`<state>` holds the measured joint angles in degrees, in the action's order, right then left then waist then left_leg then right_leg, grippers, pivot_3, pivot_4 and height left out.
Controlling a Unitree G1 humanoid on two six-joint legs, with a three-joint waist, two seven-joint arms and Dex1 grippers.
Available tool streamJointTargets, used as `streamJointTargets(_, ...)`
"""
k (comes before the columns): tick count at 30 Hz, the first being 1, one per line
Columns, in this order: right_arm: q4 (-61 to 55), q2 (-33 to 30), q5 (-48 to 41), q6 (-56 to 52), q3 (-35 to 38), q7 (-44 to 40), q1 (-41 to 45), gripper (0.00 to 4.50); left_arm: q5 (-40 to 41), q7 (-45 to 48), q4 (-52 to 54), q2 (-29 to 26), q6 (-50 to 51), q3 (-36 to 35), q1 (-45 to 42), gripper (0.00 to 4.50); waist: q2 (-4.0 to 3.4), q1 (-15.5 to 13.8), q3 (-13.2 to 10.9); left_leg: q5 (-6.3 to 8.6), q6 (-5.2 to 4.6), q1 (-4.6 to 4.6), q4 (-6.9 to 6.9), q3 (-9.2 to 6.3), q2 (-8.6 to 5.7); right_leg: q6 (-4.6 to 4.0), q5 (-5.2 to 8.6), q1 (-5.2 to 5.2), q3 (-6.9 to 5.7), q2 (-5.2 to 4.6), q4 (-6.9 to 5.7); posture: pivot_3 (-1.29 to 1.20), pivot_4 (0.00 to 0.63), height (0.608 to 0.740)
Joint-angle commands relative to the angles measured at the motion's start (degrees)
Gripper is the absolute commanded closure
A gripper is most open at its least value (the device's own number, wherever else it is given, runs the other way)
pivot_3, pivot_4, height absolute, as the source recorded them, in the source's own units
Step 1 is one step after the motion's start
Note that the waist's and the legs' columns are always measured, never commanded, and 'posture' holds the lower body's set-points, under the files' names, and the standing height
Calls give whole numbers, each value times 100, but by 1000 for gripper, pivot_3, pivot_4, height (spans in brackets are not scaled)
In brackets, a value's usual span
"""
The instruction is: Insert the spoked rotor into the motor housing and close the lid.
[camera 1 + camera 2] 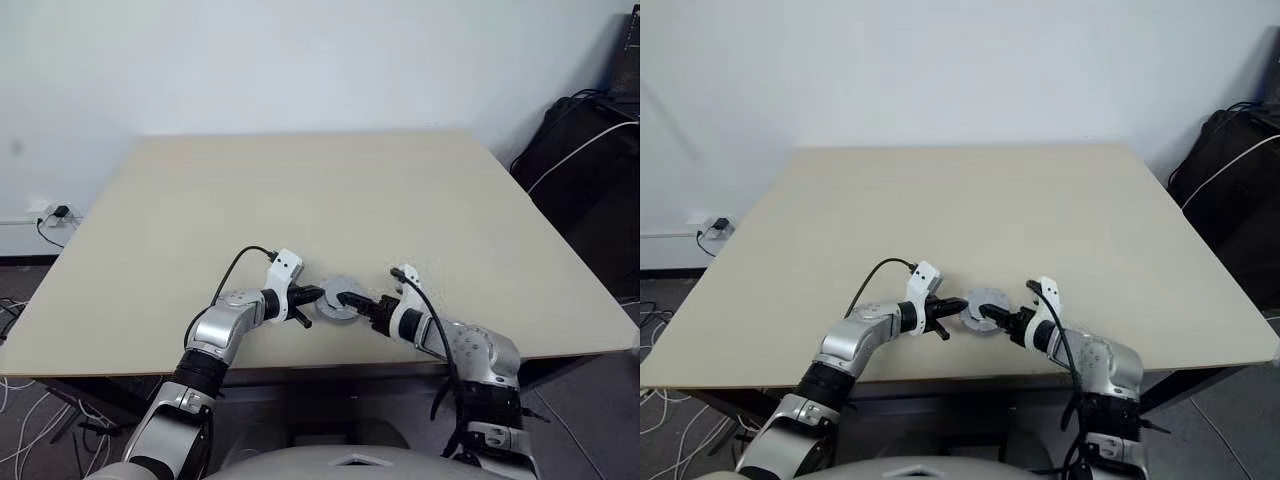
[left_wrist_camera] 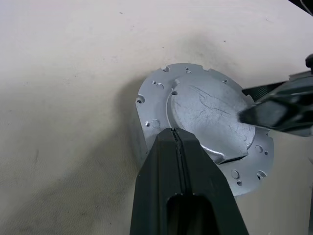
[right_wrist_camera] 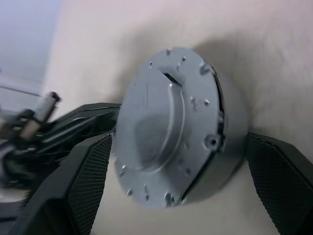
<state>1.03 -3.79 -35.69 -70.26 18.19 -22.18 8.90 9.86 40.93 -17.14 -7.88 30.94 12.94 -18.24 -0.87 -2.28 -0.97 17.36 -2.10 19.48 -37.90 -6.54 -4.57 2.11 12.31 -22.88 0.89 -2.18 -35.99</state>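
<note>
The lid [image 2: 210,117] already sits smooth face up on the motor housing [image 3: 230,127], near the front edge of the counter [image 1: 330,190] between the two arms; the spoked rotor is presumably inside, though nothing of it can be seen. The left claw [image 2: 177,139] has its fingers pressed together, tip resting against the lid's rim on the robot's left side, acting as a stop, not a grip. The right claw [image 3: 181,171] stands wide apart, one finger on each side of the assembly, not visibly pinching it. The right wrist view shows a dark gap along the seam between lid and housing, so the lid looks not fully seated, perhaps slightly cocked. The main risk, as I judge it, is that the right claw squeezes or pushes off-centre: that could wedge the lid crooked, or skid the whole assembly sideways on the smooth counter, since the left claw only braces one point. If the left tip slips over the rim, it loses that brace and could lever the lid up. The assembly also lies close to the counter's front edge, so a hard shove toward the robot could send it off.
</note>
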Motion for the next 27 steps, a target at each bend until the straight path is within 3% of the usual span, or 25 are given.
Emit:
streamJointTargets(1,93,179,-587,-388,224,-171,88,9,-45,70,-61,81,94,249,80,4500,-4,3,2,0,-1,0,0,1,0,0,0,0,0,0,0,0,0,740)
streamJointTargets(13,478,1061,-990,-234,1043,373,121,9,-49,119,-79,50,64,232,75,4500,-22,106,17,-2,3,-4,-1,4,3,9,4,2,2,2,-4,0,0,740)
streamJointTargets(27,84,1235,-1487,-388,710,252,88,9,-100,136,-95,82,66,203,78,4500,-39,149,25,-6,4,10,0,6,4,7,-2,-1,6,2,-5,0,0,740)
